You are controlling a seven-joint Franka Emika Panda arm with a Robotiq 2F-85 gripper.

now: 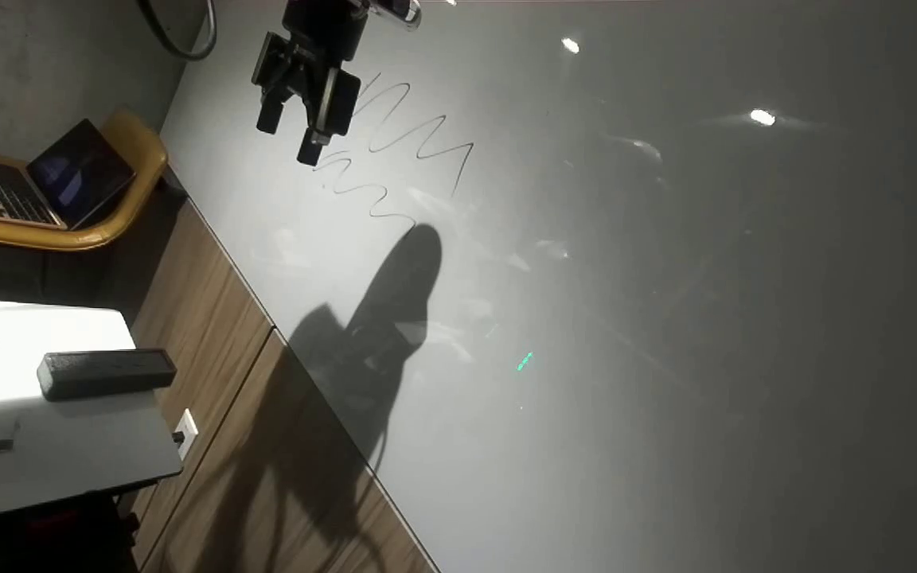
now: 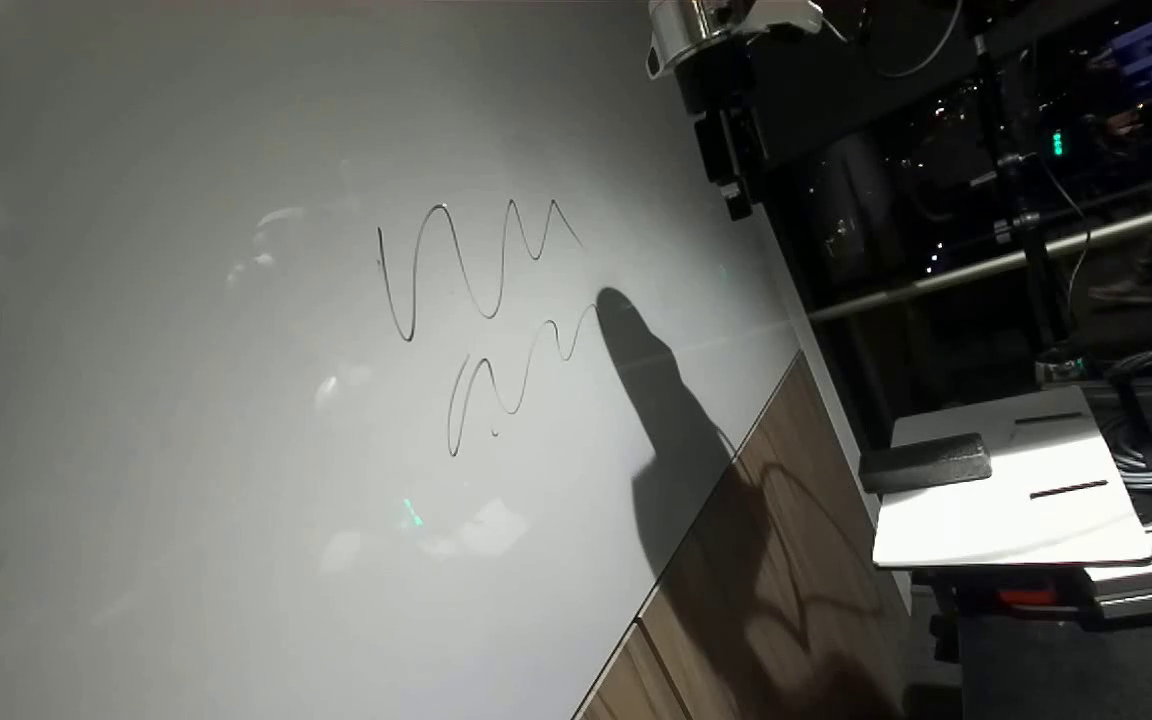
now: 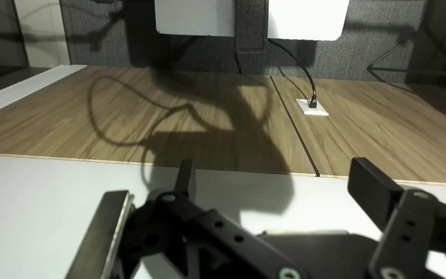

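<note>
Closest to the wrist camera is the gripper [image 3: 279, 184], its black fingers [image 3: 376, 190] spread wide, with the whiteboard [image 3: 52, 209] and the wood panels [image 3: 350, 131] seen through the gap. It stands apart from the whiteboard, and in both exterior views a dark shadow [image 1: 371, 358] stretches across the wood panels and onto the white surface. In an exterior view the larger scribble [image 2: 504, 260] on the whiteboard lies left of the gripper. Nearer the wood panels is the smaller scribble [image 2: 528, 375], whose right end meets the tip of the shadow. Farther right there, a white tray [image 2: 1016, 535] bears a long dark grey block [image 2: 926, 463], which sticks out past the edge facing the wood panels. In the wrist view a white outlet [image 3: 316, 111] with a black plug [image 3: 313, 104] sits on the wood panels, to the right of the shadow. In an exterior view, at the far left, an open laptop [image 1: 72, 175] rests on what looks like a yellow chair [image 1: 140, 151]; the gripper is to the right of both.
</note>
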